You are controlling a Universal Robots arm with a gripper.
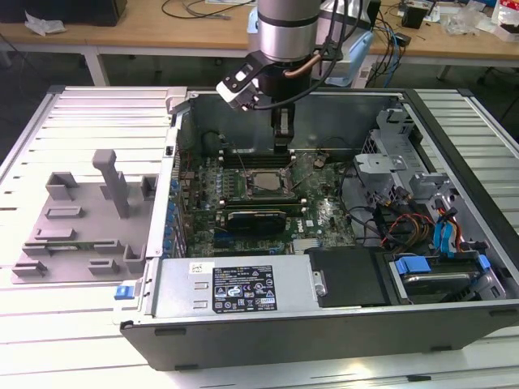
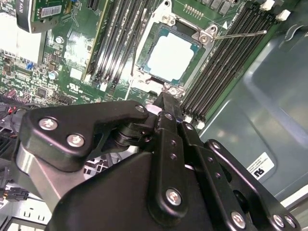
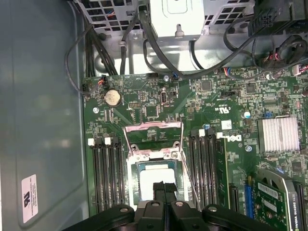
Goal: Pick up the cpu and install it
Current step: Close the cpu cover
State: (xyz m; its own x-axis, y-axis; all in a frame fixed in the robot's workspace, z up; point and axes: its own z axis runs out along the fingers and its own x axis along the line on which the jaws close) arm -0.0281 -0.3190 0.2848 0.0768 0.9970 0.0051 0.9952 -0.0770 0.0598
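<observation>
The cpu (image 1: 263, 182), a flat square chip with a silvery top, lies in its socket on the green motherboard (image 1: 324, 212) inside the open computer case. In both wrist views the cpu (image 2: 171, 57) (image 3: 150, 179) sits level within the socket, partly covered by my fingertips in the first wrist view. The socket's metal frame (image 3: 153, 140) stands hinged open and its thin lever (image 2: 240, 34) is swung out. My gripper (image 1: 281, 146) (image 2: 163, 98) (image 3: 163, 186) hangs a little above the cpu, fingers pressed together with nothing between them.
Memory slots (image 3: 103, 173) flank the socket on both sides. A graphics card (image 1: 255, 217) lies just in front of it. Cables and a drive cage (image 1: 397, 170) crowd the exterior view's right. A grey slotted tray (image 1: 81, 219) sits outside the case on the left.
</observation>
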